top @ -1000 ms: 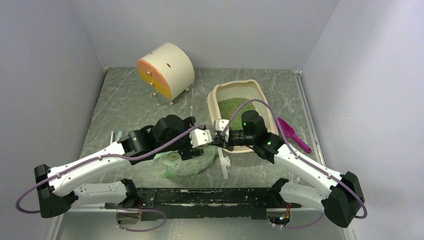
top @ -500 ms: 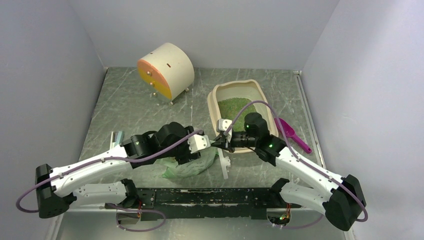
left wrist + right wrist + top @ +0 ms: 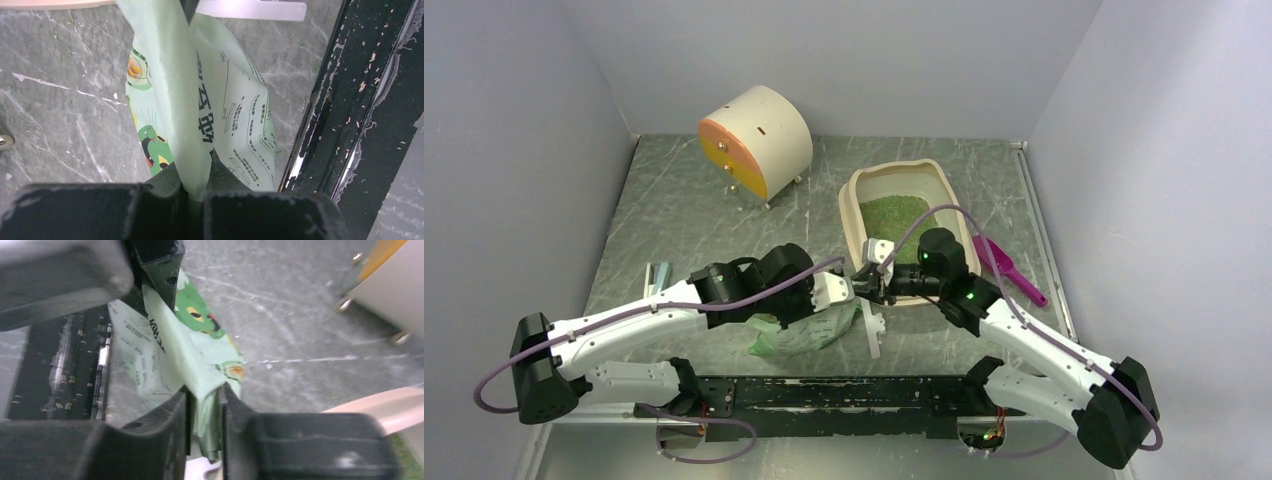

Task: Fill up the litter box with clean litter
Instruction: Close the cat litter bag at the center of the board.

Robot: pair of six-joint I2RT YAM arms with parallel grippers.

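Since a second ago my left gripper has come down beside my right gripper, and it has gone from wide to clamped on the top edge of the bag. My right arm has barely moved.

From above, the two grippers sit tip to tip just off the near end of the litter box. The bag trails from them down onto the table, crumpled. The litter lies as a green bed inside the box, with the far end bare beige. A magenta scoop lies just right of the box. The cabinet stands well apart at the far left.

From my left wrist, my fingers are closed with a fold of the bag pinched between them. The printed bag stretches away over the table, beside the black rail. A white strip lies beyond it.

From my right wrist, my fingers stand narrow and a fold of the bag fills the gap, touching both. The left gripper grips the same bag farther along. The box rim shows at the right, with litter in the corner.
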